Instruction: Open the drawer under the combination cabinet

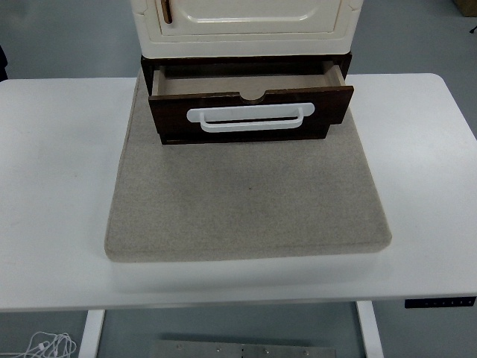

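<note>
The drawer (250, 108) is at twelve o'clock on the table, at the far middle, and it is pulled partway out. It is dark brown, and you can see a strip of its pale inside behind the front board. The front board has a small dip cut in the middle of its top edge. A long white handle (250, 117) runs across the front — it stands out from the brown wood.

Right above the drawer sits the cream cabinet (246, 26). Only its lower part shows at the top of the picture. A small brown knob (167, 10) is on its door at about eleven o'clock.

The cabinet and drawer stand on the far edge of a big grey mat (250, 198). The mat fills the middle of the white table (56, 194) and reaches down toward six o'clock. Its near part is bare.

At five o'clock, on the table's front edge, there is a small dark control panel (440, 302). At seven o'clock, under the table, some white cables (41, 347) lie on the floor.

No robot hand is in the picture — so whether the fingers are spread or pressed together cannot be told.
</note>
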Robot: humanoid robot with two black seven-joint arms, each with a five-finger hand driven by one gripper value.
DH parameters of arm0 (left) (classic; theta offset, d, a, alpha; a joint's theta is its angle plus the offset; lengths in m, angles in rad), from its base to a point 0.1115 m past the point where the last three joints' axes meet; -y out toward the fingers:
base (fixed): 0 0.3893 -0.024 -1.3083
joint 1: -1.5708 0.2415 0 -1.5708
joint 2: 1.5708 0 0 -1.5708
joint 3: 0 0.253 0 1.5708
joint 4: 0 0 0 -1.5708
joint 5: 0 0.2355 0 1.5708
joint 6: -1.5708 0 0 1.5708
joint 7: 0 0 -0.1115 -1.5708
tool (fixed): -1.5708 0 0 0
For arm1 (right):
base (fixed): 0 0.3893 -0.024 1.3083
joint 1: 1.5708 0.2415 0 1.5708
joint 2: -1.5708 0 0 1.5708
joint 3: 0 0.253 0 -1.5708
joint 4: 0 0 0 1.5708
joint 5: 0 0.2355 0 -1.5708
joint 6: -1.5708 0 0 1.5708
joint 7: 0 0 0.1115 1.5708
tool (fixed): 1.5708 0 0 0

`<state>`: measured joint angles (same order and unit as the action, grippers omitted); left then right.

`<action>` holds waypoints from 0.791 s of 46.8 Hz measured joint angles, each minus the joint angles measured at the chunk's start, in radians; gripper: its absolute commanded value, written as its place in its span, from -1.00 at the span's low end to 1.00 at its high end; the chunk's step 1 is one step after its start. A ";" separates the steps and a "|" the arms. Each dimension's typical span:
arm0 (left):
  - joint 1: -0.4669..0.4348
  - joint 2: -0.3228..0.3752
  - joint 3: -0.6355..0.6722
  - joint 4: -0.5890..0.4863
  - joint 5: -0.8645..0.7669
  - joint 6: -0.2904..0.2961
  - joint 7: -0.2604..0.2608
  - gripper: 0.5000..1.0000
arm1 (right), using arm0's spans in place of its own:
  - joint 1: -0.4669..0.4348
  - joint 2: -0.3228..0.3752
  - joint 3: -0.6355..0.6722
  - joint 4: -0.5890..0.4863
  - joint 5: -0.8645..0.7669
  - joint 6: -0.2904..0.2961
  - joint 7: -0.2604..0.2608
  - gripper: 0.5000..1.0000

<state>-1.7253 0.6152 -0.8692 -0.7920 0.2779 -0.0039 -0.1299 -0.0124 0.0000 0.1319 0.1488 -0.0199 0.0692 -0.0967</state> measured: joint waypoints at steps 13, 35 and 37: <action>0.101 0.018 0.028 0.352 -0.051 -0.003 0.002 1.00 | 0.000 0.000 0.000 0.000 0.000 0.000 0.000 0.70; 0.543 -0.062 0.042 0.390 -0.191 0.004 0.010 1.00 | 0.000 0.000 0.000 0.000 -0.003 0.001 0.000 0.70; 0.569 -0.075 0.041 0.391 -0.200 0.004 0.010 1.00 | 0.000 0.000 0.000 0.000 -0.003 0.001 0.000 0.70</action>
<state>-1.1559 0.5401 -0.8279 -0.4007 0.0776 0.0002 -0.1196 -0.0122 0.0000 0.1318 0.1488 -0.0228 0.0699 -0.0969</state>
